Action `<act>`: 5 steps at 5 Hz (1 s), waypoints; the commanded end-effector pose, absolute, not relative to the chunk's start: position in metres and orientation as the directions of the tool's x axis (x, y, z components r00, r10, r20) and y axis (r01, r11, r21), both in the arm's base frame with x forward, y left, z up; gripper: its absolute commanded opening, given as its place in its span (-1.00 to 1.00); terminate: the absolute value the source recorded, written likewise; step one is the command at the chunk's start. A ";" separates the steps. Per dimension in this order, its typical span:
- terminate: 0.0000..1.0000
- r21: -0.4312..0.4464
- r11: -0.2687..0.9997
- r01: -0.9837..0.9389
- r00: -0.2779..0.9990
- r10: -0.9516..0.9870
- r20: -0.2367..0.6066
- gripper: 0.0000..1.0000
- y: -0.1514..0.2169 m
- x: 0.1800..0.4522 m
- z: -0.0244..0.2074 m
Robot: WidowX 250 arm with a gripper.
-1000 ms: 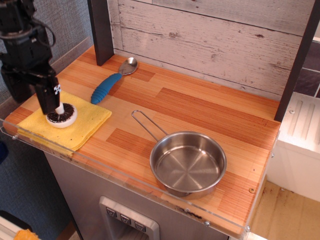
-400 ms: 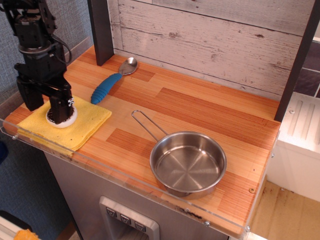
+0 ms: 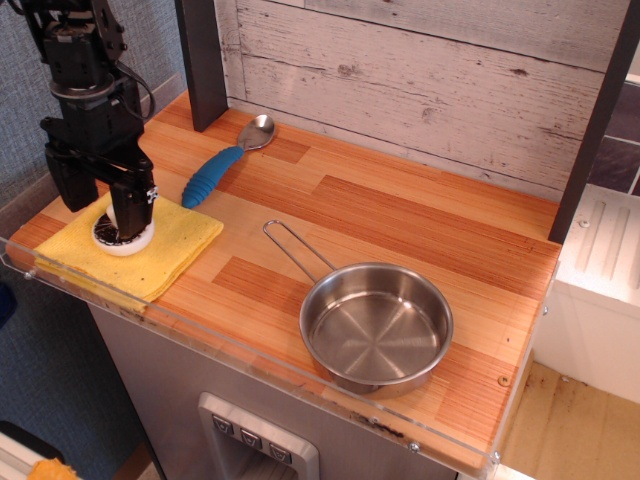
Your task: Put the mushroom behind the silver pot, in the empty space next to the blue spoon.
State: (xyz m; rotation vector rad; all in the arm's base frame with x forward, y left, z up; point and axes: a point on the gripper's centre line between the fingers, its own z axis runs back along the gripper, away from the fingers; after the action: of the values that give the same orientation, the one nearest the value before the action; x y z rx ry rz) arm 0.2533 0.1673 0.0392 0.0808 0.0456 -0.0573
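Fingers (image 3: 128, 212) over the mushroom (image 3: 118, 238) (a sticker, unreadable).

A yellow cloth (image 3: 165, 245) lies on the counter's left front corner.

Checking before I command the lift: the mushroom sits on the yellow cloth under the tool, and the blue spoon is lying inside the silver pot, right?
Not quite. The blue spoon lies on the bare wooden counter near the back wall, and the silver pot is empty. The observation.image view shows it. The mushroom is on the yellow cloth under the tool.
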 end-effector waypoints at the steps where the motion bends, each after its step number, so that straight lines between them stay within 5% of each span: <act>1: -1.00 0.103 0.991 0.085 0.996 -0.083 -0.027 1.00 0.167 0.264 0.048; 2: -1.00 0.115 0.989 0.092 0.995 -0.088 -0.039 -1.00 0.165 0.264 0.043; 4: -1.00 0.111 0.988 0.105 0.993 -0.099 -0.061 -1.00 0.162 0.258 0.034; 5: -1.00 0.108 0.987 0.120 0.993 -0.120 -0.008 -1.00 0.150 0.253 0.056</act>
State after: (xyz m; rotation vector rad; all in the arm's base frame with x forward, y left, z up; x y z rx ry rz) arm 0.2454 0.1431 0.0431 0.0655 0.0471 -0.1115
